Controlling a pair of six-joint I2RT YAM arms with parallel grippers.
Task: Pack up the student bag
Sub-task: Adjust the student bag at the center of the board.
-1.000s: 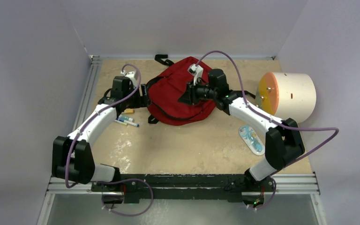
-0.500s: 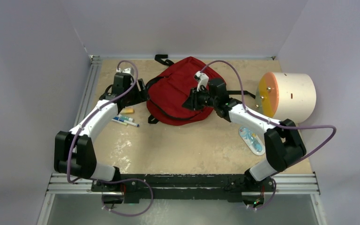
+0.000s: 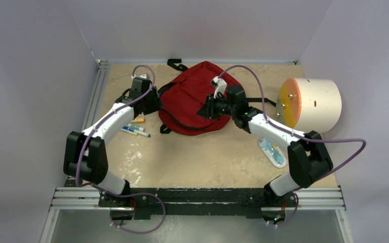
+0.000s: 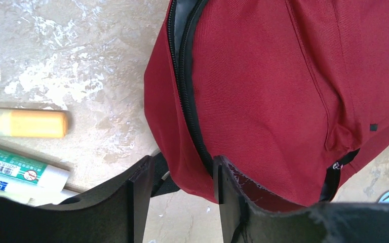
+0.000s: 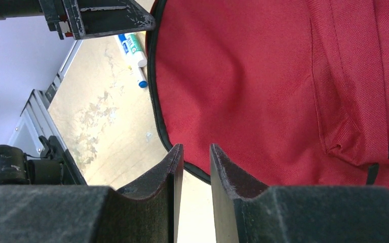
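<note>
The dark-red student bag point(image 3: 190, 93) lies flat at the back middle of the table, black zipper along its rim. My left gripper point(image 3: 155, 104) is at its left edge. In the left wrist view the left gripper point(image 4: 182, 169) is open, jaws astride the bag point(image 4: 263, 91) edge and its zipper point(image 4: 185, 86), not closed on it. My right gripper point(image 3: 203, 110) hovers over the bag's front part. In the right wrist view the right gripper point(image 5: 193, 149) has a narrow gap with nothing in it, tips over the bag point(image 5: 243, 81) rim.
A yellow-orange marker point(image 3: 139, 120) and pens point(image 3: 135, 130) lie left of the bag; they also show in the left wrist view point(image 4: 25, 123). A cream cylinder with an orange-yellow face point(image 3: 311, 104) stands at the right. A small blue-and-white case point(image 3: 272, 150) lies front right.
My left gripper has barely moved, still at the bag's left edge. My right gripper has shifted slightly toward the bag's front rim. The bag has not moved.
</note>
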